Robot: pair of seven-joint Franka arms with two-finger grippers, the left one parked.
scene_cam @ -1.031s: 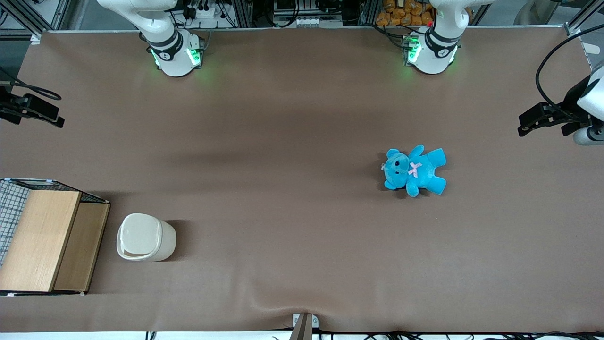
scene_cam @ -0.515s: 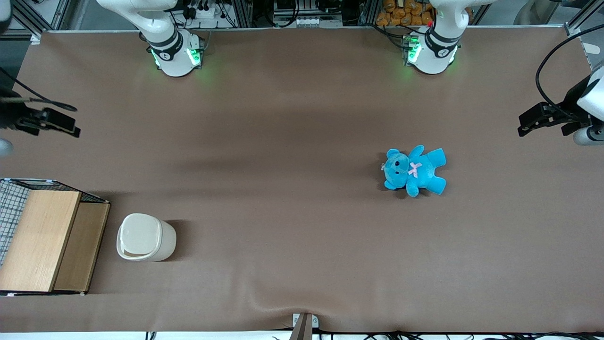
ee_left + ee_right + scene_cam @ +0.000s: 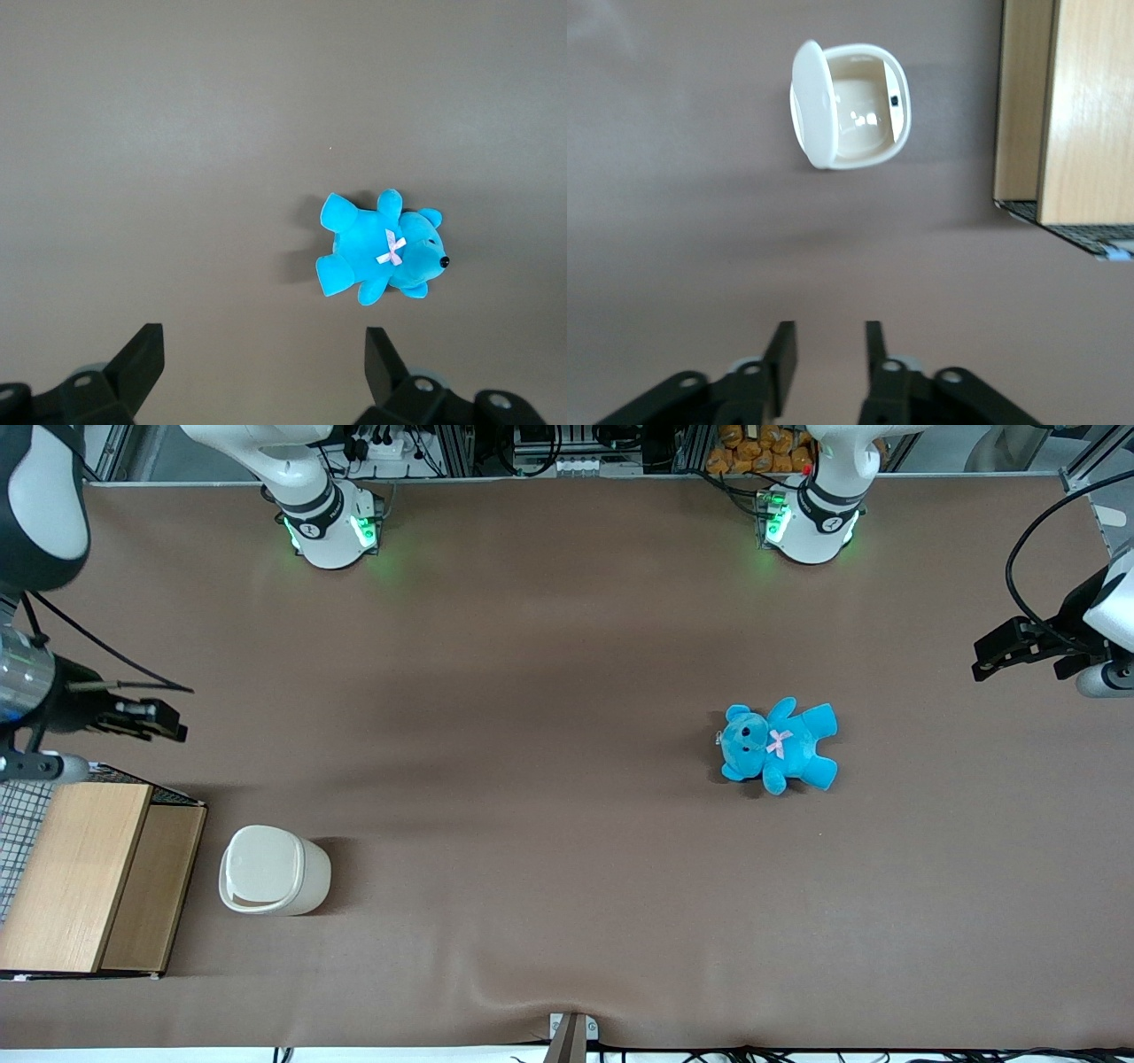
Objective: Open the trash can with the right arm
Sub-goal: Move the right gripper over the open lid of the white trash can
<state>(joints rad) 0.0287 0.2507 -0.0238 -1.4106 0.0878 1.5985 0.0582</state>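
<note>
Fingers of the gripper (image 3: 824,354) stand a narrow gap apart with nothing between them, hanging above bare counter (image 3: 549,886) at the left edge of the front frame (image 3: 151,722), farther from the camera than the trash can (image 3: 273,870). That cream-white trash can sits in the lower left of the front frame, just beside the wooden box (image 3: 84,877) with wire mesh, not touching it. In the wrist view its lid (image 3: 813,104) is tipped up on edge and the pale inside shows (image 3: 864,111), with the wooden box (image 3: 1067,106) alongside. Well apart, toward the parked arm's end of the counter, lies a blue teddy bear (image 3: 778,744).
</note>
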